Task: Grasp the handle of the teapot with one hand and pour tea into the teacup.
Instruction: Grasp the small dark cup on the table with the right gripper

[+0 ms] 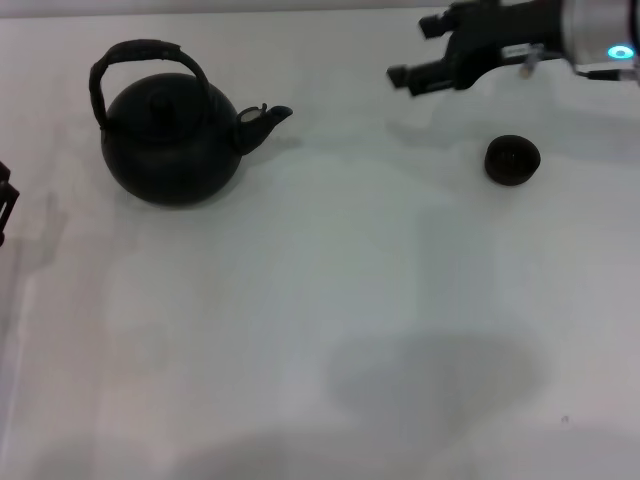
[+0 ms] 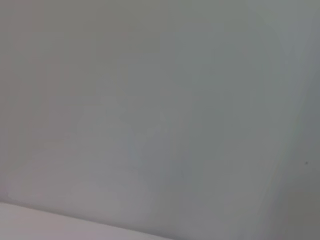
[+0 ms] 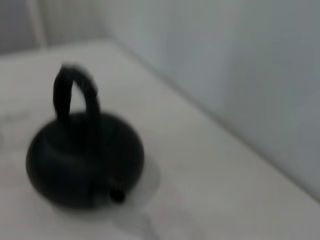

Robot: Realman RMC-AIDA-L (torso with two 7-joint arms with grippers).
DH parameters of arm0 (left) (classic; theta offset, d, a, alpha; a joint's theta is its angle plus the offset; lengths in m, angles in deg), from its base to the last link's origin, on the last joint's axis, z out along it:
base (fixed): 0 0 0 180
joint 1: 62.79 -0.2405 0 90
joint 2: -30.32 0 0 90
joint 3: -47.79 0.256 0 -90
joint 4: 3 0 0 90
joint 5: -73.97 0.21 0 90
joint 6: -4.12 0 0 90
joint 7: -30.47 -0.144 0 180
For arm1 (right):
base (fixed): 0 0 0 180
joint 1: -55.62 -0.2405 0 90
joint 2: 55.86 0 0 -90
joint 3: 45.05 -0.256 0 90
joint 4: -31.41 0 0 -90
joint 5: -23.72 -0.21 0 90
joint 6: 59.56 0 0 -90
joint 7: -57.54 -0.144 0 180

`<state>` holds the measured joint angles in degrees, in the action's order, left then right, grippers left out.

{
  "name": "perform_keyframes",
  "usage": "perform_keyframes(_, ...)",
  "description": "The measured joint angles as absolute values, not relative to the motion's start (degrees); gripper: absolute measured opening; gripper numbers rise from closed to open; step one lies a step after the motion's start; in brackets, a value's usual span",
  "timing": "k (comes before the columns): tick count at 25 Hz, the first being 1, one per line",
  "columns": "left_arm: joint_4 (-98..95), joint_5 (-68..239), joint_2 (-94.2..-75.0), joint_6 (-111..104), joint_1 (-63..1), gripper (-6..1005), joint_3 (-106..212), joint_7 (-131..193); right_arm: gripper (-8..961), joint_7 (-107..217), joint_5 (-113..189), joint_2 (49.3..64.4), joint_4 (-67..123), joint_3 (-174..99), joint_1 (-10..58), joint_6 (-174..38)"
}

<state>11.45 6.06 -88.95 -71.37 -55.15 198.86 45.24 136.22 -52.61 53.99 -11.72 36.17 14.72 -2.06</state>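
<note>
The matte black teapot (image 1: 172, 140) stands upright at the back left of the white table, its spout pointing right toward the teacup. Its arched handle (image 1: 140, 55) stands up over the lid. The tiny black teacup (image 1: 512, 160) sits at the back right. My right gripper (image 1: 415, 48) hovers above the table behind and left of the teacup, open and empty, its fingers pointing toward the teapot. The right wrist view shows the teapot (image 3: 85, 160) and its handle (image 3: 75, 92) from the spout side, some way off. My left gripper (image 1: 5, 205) barely shows at the left edge.
The white table (image 1: 320, 320) spreads wide in front of and between the teapot and the teacup. The left wrist view shows only a plain pale surface (image 2: 160, 120).
</note>
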Motion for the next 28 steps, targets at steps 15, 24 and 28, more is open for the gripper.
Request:
perform_keyframes(15, 10.85, 4.67, -88.94, -71.38, -54.01, 887, 198.79, 45.24, 823, 115.84, -18.82, 59.54, -15.24, 38.47, 8.04, -1.96)
perform_keyframes(24, 10.67, 4.39, -88.87, -70.73, -52.95, 887, 198.79, 45.24, 812, 113.08, -15.23, 59.39, -10.54, 38.01, 8.2, -4.73)
perform_keyframes(28, 10.03, 4.32, -88.94, -70.45, -52.46, 888, 198.79, 45.24, 807, 111.85, -14.15, 59.05, -9.73, 37.7, 8.46, -4.3)
